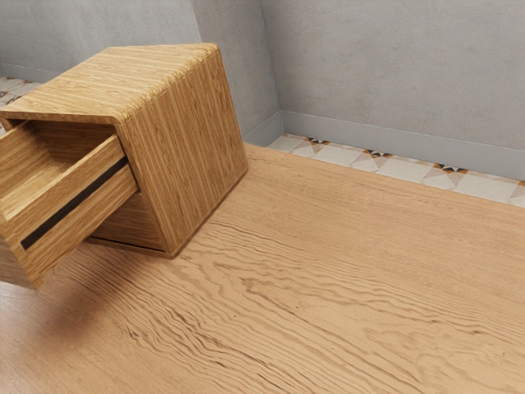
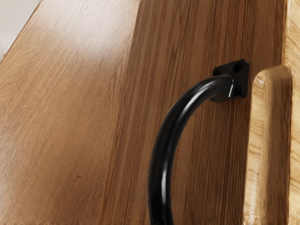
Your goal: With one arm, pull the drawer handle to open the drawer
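Exterior view, from its left: the drawer [image 1: 57,197] stands pulled well out of the cabinet [image 1: 180,139], with its hollow inside exposed from above. A black strip [image 1: 74,205] runs lengthwise along the drawer's visible side panel. The cabinet is a plain box with rounded edges and straight oak-like grain on its top and side. It sits on the bench [image 1: 344,287], a broad board with bold, wavy grain. Beyond the bench's far edge lies a floor [image 1: 410,168] of pale tiles with small dark diamond insets, and then a grey plaster wall [image 1: 394,66] with a skirting board.

Wrist view, at close range: a light, glossy wood surface [image 2: 56,117] lies beside the darker, fine-grained drawer front [image 2: 197,47]. The handle [image 2: 173,140] is a black, glossy round bar bent in an arc. Its end joins a square black plate [image 2: 234,77] with two screw holes, fixed flat to the front. Just beside the plate is a pale wooden edge [image 2: 269,150] with a rounded corner. The handle lies directly under the hand.

State of the fingers: cannot tell.
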`<state>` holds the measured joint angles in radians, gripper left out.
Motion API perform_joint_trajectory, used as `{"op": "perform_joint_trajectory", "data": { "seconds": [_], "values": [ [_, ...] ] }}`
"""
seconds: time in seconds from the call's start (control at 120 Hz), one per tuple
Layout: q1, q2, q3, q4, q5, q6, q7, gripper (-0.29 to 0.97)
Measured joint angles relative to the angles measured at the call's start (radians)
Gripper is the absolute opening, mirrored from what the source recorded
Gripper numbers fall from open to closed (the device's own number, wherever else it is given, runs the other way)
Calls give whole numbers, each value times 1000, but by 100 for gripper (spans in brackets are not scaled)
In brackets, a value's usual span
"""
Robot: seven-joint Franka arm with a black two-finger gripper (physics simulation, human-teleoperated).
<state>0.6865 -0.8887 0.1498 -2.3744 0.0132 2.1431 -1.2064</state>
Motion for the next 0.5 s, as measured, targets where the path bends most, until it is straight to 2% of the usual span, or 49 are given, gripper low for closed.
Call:
{"op": "perform_joint_trajectory", "data": {
  "seconds": [0.058,0.125,0.175,0.242,0.292,0.342,0.425,0.5],
  "values": [
    [-51,-2,-7,145,3,-69,3,63],
    [-238,42,-46,382,2,-176,-8,64],
    [-447,140,-90,546,5,-243,-35,65],
    [-722,321,-100,761,20,-329,-78,66],
    [-898,440,-81,850,34,-381,-112,66],
    [-1059,533,-29,914,55,-422,-145,67],
    [-1180,636,-3,943,67,-470,-195,67],
    [-1185,661,-46,933,61,-498,-234,68]
  ]
}}
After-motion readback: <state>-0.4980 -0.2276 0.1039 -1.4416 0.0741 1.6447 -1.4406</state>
